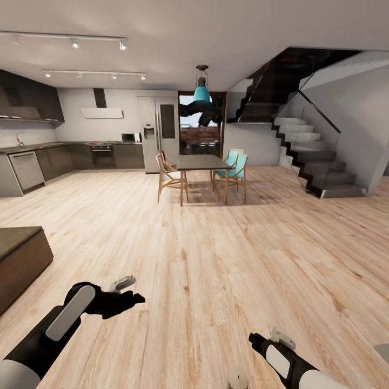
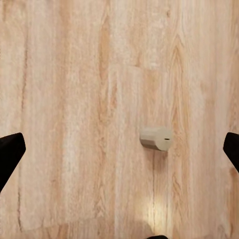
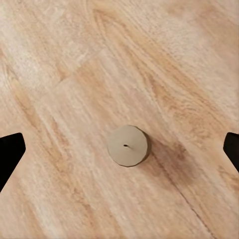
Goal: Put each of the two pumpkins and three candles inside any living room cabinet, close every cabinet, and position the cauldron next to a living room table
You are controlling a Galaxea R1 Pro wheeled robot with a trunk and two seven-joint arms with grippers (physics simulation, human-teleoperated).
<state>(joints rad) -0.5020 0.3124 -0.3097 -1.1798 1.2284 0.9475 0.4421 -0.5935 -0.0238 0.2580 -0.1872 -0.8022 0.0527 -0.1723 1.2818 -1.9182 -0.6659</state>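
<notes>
Open-plan room, pale plank floor (image 1: pixel 216 259): one candle loose on it, upright (image 3: pixel 127 145) under the open right end effector (image 3: pixel 119 149), the left end effector open and empty; stowing not yet begun, by appearances.

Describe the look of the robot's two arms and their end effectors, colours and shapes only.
In the head view, the left arm is matte black with a rounded white panel along the forearm and a white upper segment. Its left end effector is black with a small grey-white block on top. The right arm matches: black with a white panel. In the wrist views, fingertips are plain black wedges.
</notes>
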